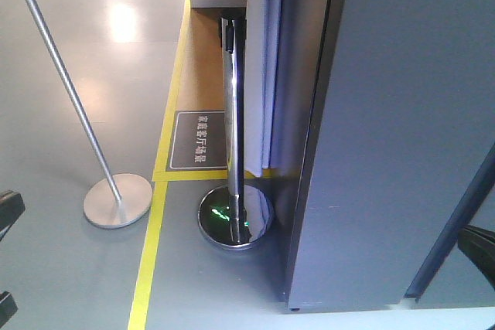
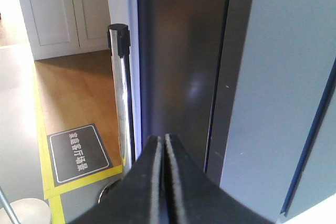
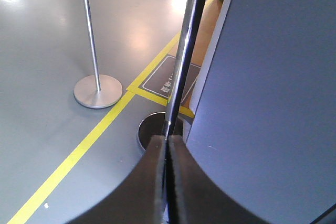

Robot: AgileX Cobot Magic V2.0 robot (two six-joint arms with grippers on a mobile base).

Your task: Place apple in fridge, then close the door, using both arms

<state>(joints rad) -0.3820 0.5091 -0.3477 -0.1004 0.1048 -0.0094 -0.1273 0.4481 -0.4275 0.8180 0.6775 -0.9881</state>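
Black, matte fingers of the left gripper (image 2: 164,182) lie pressed together with nothing between them, their tips aimed at the fridge (image 2: 178,66), whose smooth dark grey side rises just beyond. Right gripper (image 3: 167,182) fingers are likewise together and empty, with the flat grey door (image 3: 273,93) just to their right. That door looks shut, which suggests both arms are done pushing. No apple shows; likely it sits inside. A polished chrome post (image 1: 234,137) stands on the glossy grey floor (image 1: 69,98).
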